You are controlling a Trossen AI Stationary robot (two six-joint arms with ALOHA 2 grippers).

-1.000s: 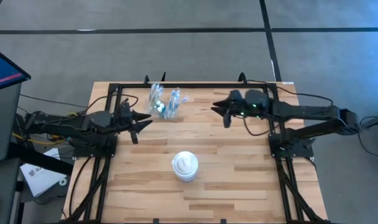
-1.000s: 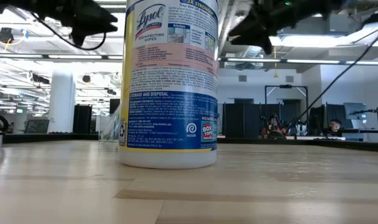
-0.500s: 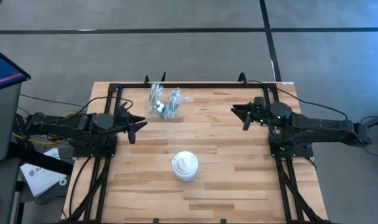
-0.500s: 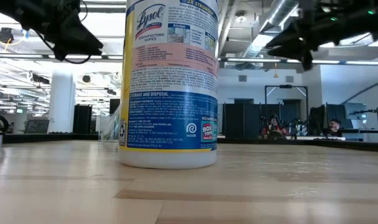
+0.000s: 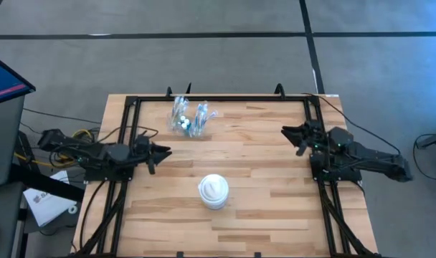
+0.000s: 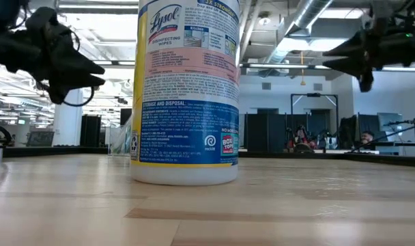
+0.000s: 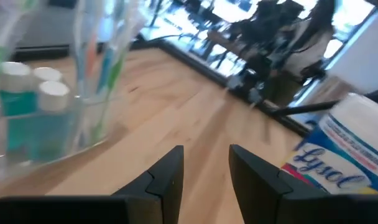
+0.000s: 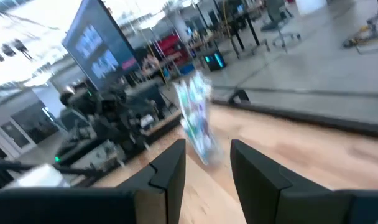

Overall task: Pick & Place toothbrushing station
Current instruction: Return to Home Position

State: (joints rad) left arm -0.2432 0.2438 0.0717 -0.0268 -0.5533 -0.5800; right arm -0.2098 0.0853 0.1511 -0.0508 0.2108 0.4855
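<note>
1. The two clear cups [image 5: 189,118], with toothbrushes [image 7: 105,56] upright in them, stand near the desk's [image 5: 261,208] far edge, left of middle.
2. Left claw [image 5: 166,151] hangs at the left side, slightly parted and empty. The cups lie diagonally ahead, nearer this arm.
3. Right claw [image 5: 285,132] hangs at the right side, slightly parted and empty, well apart from them.

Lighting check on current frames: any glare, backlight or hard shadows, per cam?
Low view: ceiling lights backlight both arms; left end effector and right end effector read as silhouettes, while the wipes canister label is well lit. High view: even light, only faint shadows on the table. Left wrist view: blown-out patch in the room beyond the table.
</note>
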